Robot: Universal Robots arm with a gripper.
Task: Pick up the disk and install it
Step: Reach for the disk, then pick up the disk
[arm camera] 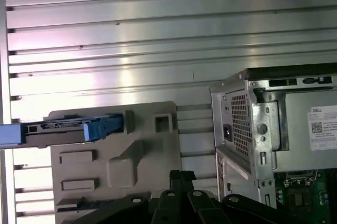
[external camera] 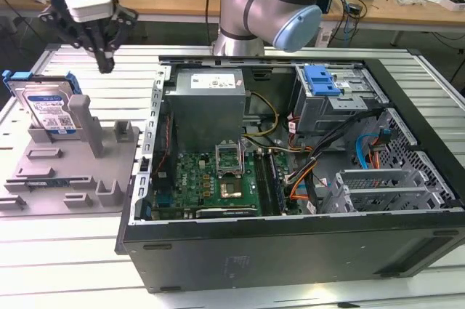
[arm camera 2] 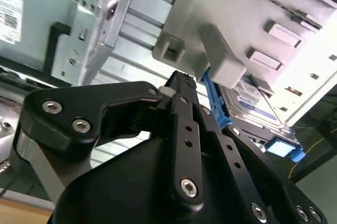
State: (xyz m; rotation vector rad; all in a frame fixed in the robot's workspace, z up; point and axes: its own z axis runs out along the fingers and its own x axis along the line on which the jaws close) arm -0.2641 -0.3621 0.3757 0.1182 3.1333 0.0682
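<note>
Above the gray fixture [external camera: 109, 174], at its edge by the computer case [external camera: 290, 254], the claw [external camera: 106, 64] hangs pressed together, empty; the disk [external camera: 52, 109] stands upright at a far corner.

The arm [external camera: 270, 2] reaches toward the exterior view's left, fingers [external camera: 105, 58] pointing down, pressed together, empty.

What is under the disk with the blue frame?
A grey holder tray: the disk stands on edge in its slot, beside a grey post. The slot's wall covers the disk's bottom edge, so how it rests there is hidden.
</note>
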